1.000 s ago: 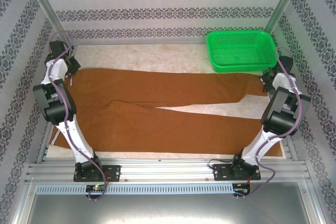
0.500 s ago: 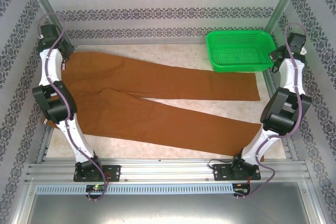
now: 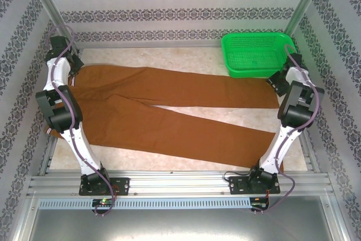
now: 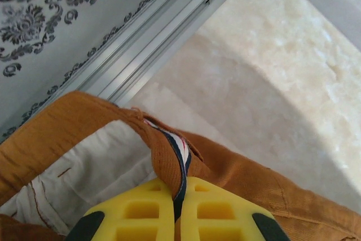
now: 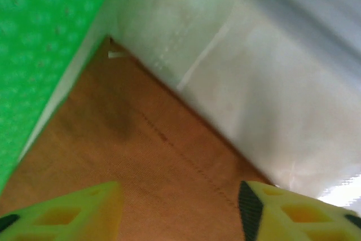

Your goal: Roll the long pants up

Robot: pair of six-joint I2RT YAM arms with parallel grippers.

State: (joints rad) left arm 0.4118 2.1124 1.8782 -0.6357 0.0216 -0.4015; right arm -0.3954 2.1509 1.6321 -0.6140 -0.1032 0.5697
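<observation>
Pants (image 3: 141, 122) spread flat on the counter (image 3: 186, 60).
The waist lies by the left arm (image 3: 59, 111). The legs run right in a narrow V, and the far hem ends near the green basket (image 3: 256, 36) and the right arm (image 3: 296, 105).

The left arm (image 3: 76, 139) stretches from the near edge toward the far left corner of the table (image 3: 186, 57). The left gripper (image 4: 177, 196) has its yellow fingers (image 4: 141, 213) pressed together on the waistband of the long pants (image 4: 254, 179). The right arm (image 3: 282, 139) is bent sharply at the elbow by the right edge, and the right gripper (image 5: 180, 207) points down with its fingers well apart.
</observation>
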